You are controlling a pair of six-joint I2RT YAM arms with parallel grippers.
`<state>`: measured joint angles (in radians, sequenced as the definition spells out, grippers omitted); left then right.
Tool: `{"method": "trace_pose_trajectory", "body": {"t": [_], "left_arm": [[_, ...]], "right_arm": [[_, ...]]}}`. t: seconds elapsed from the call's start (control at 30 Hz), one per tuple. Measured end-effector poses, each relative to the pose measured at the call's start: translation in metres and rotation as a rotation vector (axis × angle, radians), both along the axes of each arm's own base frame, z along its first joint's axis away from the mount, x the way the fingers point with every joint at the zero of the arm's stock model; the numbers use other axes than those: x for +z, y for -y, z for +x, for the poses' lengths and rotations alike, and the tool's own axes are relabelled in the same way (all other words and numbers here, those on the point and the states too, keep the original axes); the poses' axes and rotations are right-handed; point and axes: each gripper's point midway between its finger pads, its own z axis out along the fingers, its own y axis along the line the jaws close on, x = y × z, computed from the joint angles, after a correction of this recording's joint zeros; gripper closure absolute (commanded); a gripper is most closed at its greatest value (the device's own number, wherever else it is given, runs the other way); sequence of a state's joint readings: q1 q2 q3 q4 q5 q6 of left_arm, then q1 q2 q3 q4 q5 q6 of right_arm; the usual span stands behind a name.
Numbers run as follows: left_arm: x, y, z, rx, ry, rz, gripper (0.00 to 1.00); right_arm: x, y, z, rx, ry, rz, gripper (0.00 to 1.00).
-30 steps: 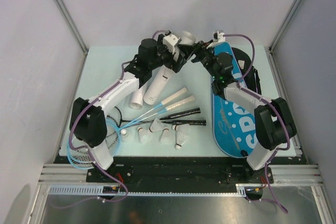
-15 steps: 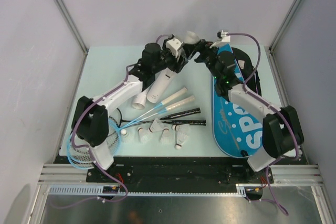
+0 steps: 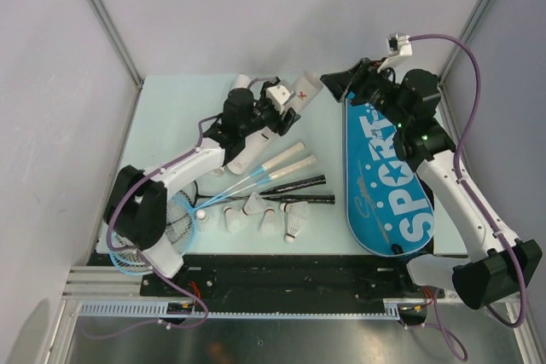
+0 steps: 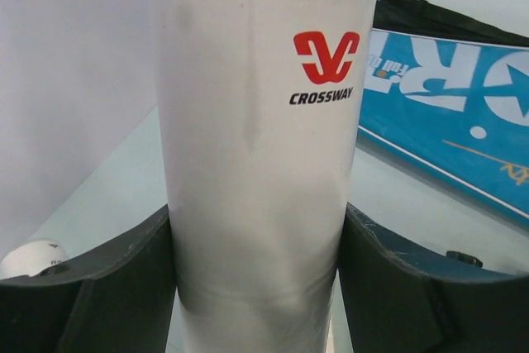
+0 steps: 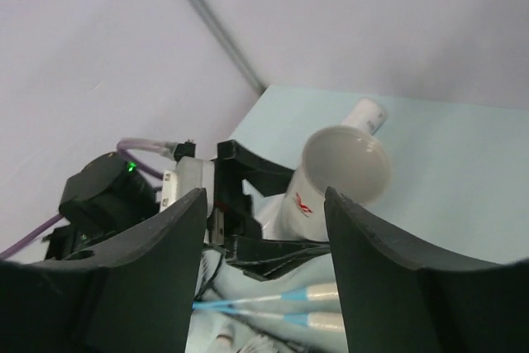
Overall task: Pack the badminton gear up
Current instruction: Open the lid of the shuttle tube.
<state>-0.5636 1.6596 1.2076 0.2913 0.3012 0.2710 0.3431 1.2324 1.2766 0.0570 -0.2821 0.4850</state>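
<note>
The left claw (image 4: 258, 237) is clamped on a white tube (image 4: 248, 80). Its two dark fingers (image 4: 116, 287) press the tube's sides just below the red CROSSWAY mark. Seen from overhead, that arm reaches out from the near left corner with the elbow bent. The tube is tilted, with its open mouth pointing toward the far right.

The right claw (image 5: 264, 237) stands wide apart with nothing between its prongs. Its arm is stretched far forward, and the claw sits by the far tip of the blue bag (image 3: 388, 185) lettered SPORT. The bag lies flat along the right side of the table (image 3: 171, 100).

The right wrist camera looks into the held tube's hollow mouth and catches a second tube (image 5: 364, 113) lying behind it. The left wrist camera sees only a rounded white end of that one, low at its left edge.

The overhead view shows the rackets (image 3: 286, 156), their handles fanned across mid-table. It also shows the shuttlecocks (image 3: 270, 222) in a loose row nearer the arms' bases.
</note>
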Motion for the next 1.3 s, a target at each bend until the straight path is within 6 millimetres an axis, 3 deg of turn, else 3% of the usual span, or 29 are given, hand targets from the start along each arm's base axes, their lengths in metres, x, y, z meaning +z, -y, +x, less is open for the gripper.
{"method": "trace_pose_trajectory", "body": {"t": [0.1,0.33,0.47,0.6,0.83,0.93,1.0,1.3], "left_arm": [[0.0,0.0,-0.013,-0.044,0.021,0.01,0.52],[-0.002,-0.002,-0.042,-0.131,0.067,0.041,0.53],[-0.004,-0.002,-0.052,-0.16,0.085,0.056,0.54],[-0.005,-0.001,-0.056,-0.17,0.091,0.062,0.55],[-0.006,-0.001,-0.059,-0.174,0.096,0.069,0.58],[-0.005,-0.002,-0.06,-0.175,0.101,0.072,0.62],[-0.006,-0.001,-0.061,-0.176,0.103,0.074,0.63],[-0.003,0.001,-0.062,-0.173,0.117,0.075,0.7]], "right_arm": [[-0.005,-0.013,-0.01,0.077,-0.025,-0.037,0.44],[-0.045,-0.029,-0.015,0.166,-0.123,-0.14,0.53],[-0.057,-0.042,-0.023,0.218,-0.148,-0.18,0.57],[-0.062,-0.052,-0.032,0.257,-0.153,-0.206,0.68],[-0.067,-0.057,-0.033,0.255,-0.153,-0.236,0.74],[-0.067,-0.057,-0.033,0.252,-0.151,-0.239,0.85],[-0.067,-0.057,-0.032,0.25,-0.151,-0.241,1.0],[-0.065,-0.047,-0.034,0.253,-0.16,-0.166,1.0]]}}
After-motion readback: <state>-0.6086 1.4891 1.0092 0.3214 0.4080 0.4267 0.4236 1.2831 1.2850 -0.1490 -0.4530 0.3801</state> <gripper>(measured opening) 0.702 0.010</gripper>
